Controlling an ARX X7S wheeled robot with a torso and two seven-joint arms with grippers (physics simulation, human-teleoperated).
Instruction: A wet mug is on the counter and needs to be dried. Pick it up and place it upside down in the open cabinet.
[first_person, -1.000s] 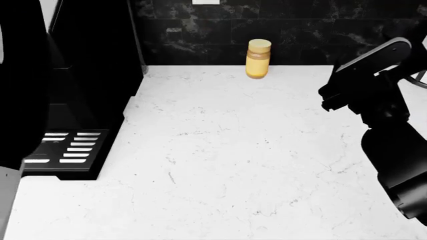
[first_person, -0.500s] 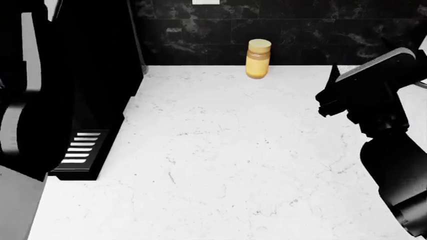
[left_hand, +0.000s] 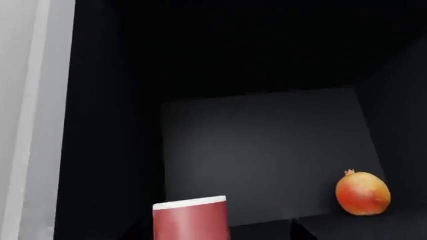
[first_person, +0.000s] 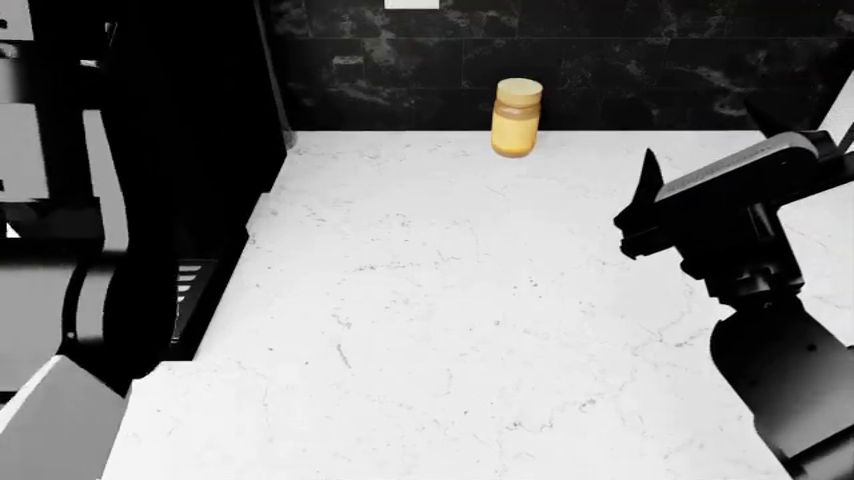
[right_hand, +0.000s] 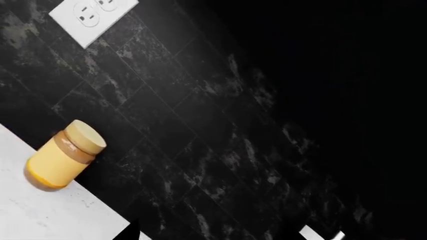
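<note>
The red mug (left_hand: 191, 220) with a white rim shows in the left wrist view, close up between the dark jaws of my left gripper (left_hand: 193, 236), which is open around it. Behind it is the dark inside of the open cabinet (left_hand: 267, 145). In the head view the mug is hidden and only my raised left arm (first_person: 67, 250) shows at the left. My right gripper (first_person: 638, 205) is open and empty above the right side of the white counter (first_person: 467, 300). Its fingertips (right_hand: 133, 232) sit wide apart in the right wrist view.
A round red-orange fruit (left_hand: 362, 193) lies on the cabinet floor, apart from the mug. A yellow jar with a tan lid (first_person: 517, 118) stands at the counter's back by the black tiled wall, also in the right wrist view (right_hand: 63, 155). A black appliance (first_person: 187, 290) stands at the left.
My left arm has risen into the head view's left side and covers more of the black appliance. My right gripper has shifted a little left and lower.
</note>
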